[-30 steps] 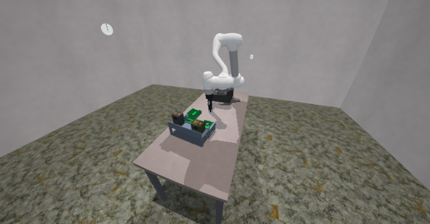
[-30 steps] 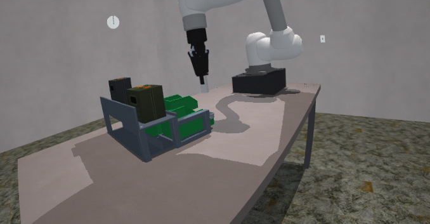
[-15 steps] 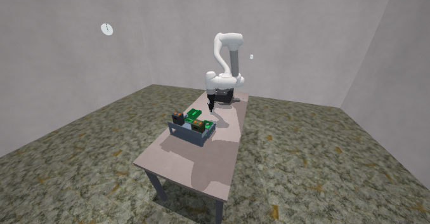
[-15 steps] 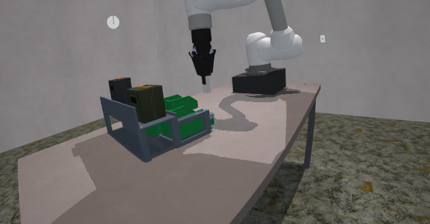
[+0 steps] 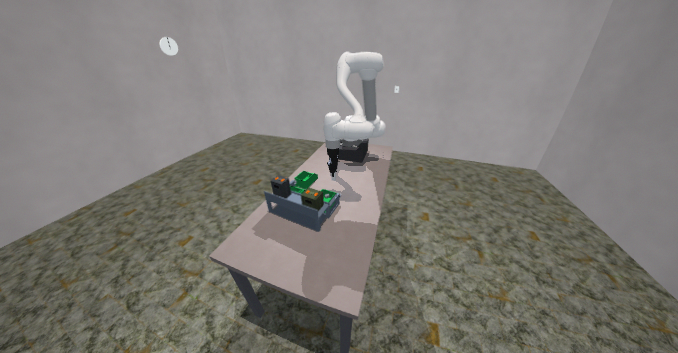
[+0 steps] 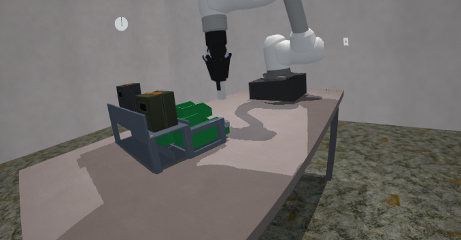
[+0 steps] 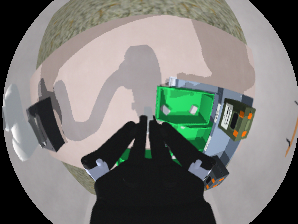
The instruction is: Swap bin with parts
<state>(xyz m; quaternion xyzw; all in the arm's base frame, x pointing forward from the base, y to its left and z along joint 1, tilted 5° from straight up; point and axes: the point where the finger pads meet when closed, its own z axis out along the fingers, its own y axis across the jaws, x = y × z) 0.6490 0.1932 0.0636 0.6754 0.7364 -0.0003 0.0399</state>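
Against the grey wall (image 5: 440, 31) (image 6: 391, 82), the claw (image 5: 333, 175) (image 6: 218, 90) (image 7: 147, 120) hangs closed, gripping nothing; swinging low, it could knock the shelf's (image 5: 295, 211) (image 6: 130, 120) (image 7: 219, 120) green bins (image 5: 328, 195) (image 6: 205, 136) (image 7: 185, 104) askew.

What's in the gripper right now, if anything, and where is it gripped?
Nothing that I can see: the gripper is shut, and no bin is in its grip.

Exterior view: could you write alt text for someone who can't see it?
A white robot arm holds its black tool above a table, beyond a gray rack with green bins, two dark boxes on top.
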